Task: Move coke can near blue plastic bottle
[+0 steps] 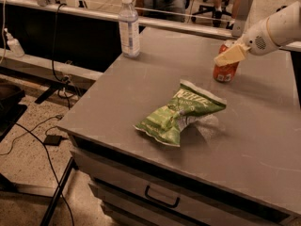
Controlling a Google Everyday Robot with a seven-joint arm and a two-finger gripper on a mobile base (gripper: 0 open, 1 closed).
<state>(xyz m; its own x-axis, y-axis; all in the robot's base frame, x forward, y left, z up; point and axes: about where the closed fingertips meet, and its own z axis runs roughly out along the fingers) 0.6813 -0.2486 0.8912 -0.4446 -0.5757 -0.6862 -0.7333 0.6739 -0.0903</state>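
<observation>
the desk [263, 140] is a grey drawer unit, the biggest thing in view, and a green chip bag [181, 114] lies crumpled near its middle. all places below are given from that bag.

the arm [277, 29], white, comes in from beyond the bag and to its right. the bottle [129, 27] stands upright beyond the bag to the left, close to the desk's back corner. the can [225, 71] stands upright on the desk beyond the bag to the right, well apart from the bottle. the gripper [229, 54] is at the can's upper part, on the side facing the bag. it has just closed, but whether it has hold of the can cannot be told.

judged from this, the can has yet to be carried across.

- a hold so high on the can could let it swing or slip once lifted, and a loose hold would drop it.
- if the can is slid and not lifted, a push near its top would likely tip it.
- the route to the bottle runs just behind the bag, so a low carry could snag the bag's raised end.
- the bottle is tall, light and near the edge, so a fast or overshot arrival could knock it off the desk.
</observation>
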